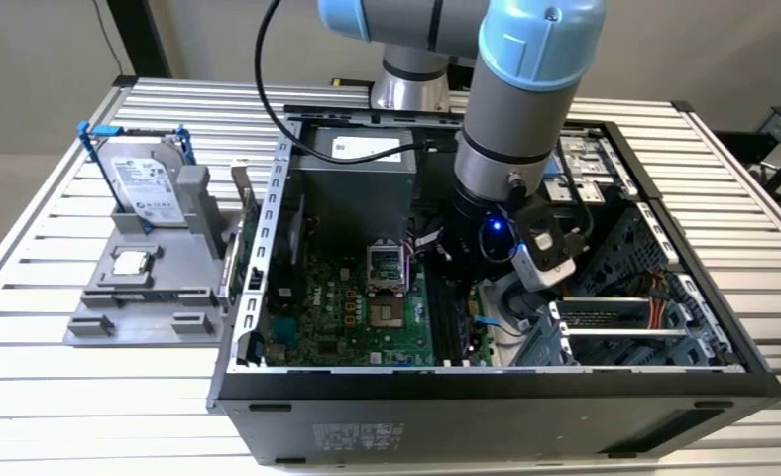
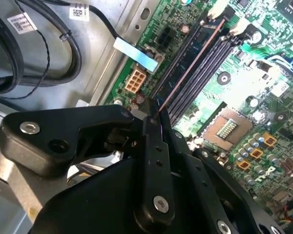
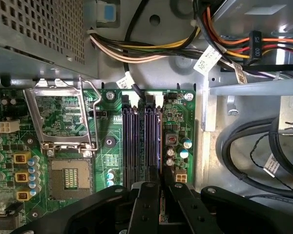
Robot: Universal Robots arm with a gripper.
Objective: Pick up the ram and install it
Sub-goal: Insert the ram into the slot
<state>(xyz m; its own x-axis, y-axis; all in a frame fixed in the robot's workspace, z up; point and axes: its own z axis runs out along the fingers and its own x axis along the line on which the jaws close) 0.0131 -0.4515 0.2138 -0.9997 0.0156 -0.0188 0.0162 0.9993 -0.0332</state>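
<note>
My gripper (image 1: 477, 286) reaches down into the open computer case (image 1: 497, 382), over the memory slots (image 3: 132, 141) of the green motherboard (image 1: 351, 307). Its black fingers (image 2: 154, 146) are shut on the ram (image 2: 190, 68), a thin stick seen edge-on with a copper-toned edge. In both wrist views the ram (image 3: 159, 146) lies in line with the slot nearest the board's edge, running away from the gripper (image 3: 160, 180). Whether it sits fully down in that slot I cannot tell. In the second wrist view the gripper (image 2: 156, 119) holds the ram by its near end.
An open processor socket (image 3: 68, 180) lies beside the slots. Bundled cables (image 3: 254, 146) and the power supply (image 1: 351, 149) crowd the case. Outside, on the exterior view's left, a grey holder (image 1: 140, 307) carries a silver hard drive (image 1: 146, 183) and a small square chip (image 1: 130, 262).
</note>
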